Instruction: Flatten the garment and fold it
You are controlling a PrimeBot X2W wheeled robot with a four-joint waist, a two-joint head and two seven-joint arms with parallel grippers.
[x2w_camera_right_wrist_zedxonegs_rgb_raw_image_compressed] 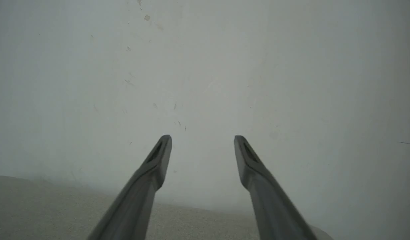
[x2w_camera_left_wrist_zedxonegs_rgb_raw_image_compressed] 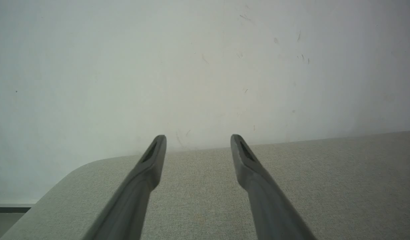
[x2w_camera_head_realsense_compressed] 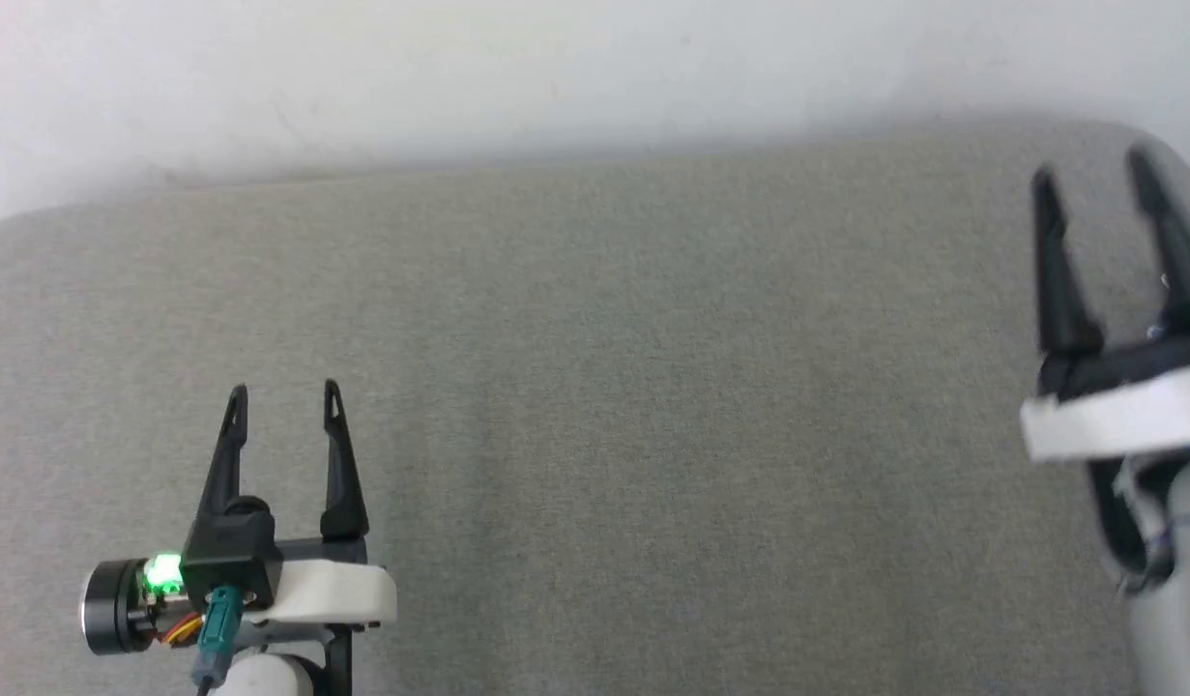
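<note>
Jaws wide on left gripper (x2w_camera_head_realsense_compressed: 284, 389), right gripper (x2w_camera_head_realsense_compressed: 1088, 164), both over grey cushion (x2w_camera_head_realsense_compressed: 604, 387).

I see a pad (x2w_camera_head_realsense_compressed: 653, 387) of grey-green cloth with a fine speckled weave. At twelve o'clock the wall (x2w_camera_head_realsense_compressed: 556, 68) is plain white, flecked with small dark scuffs. At seven o'clock my left gripper (x2w_camera_head_realsense_compressed: 284, 389) has black fingers (x2w_camera_head_realsense_compressed: 225, 464), a white mount (x2w_camera_head_realsense_compressed: 329, 590), a green light (x2w_camera_head_realsense_compressed: 162, 570), a teal plug (x2w_camera_head_realsense_compressed: 217, 619) and orange wires (x2w_camera_head_realsense_compressed: 179, 630). At three o'clock the right gripper (x2w_camera_head_realsense_compressed: 1089, 164) is black on white, with blue flecks.
</note>
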